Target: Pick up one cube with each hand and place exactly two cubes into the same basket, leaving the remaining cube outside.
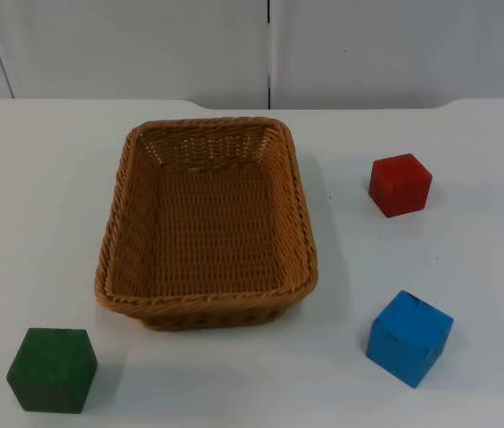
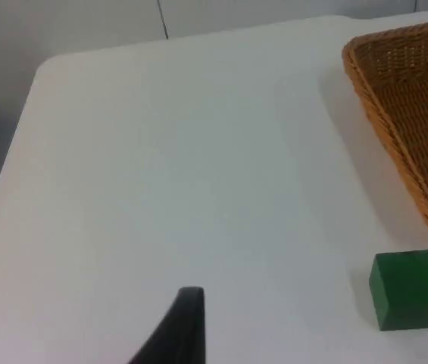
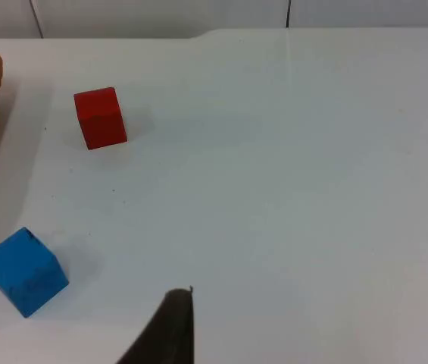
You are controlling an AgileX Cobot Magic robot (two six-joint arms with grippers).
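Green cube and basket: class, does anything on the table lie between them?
Nothing visible does. The green cube sits on the white table off the basket's near left corner, with bare surface between; the red cube and blue cube lie on the basket's other side.

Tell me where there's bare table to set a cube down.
Bare table lies left of the basket, above the green cube; also between the basket and the red cube, and right of the blue cube. The basket's floor is empty. Nothing is crowded.
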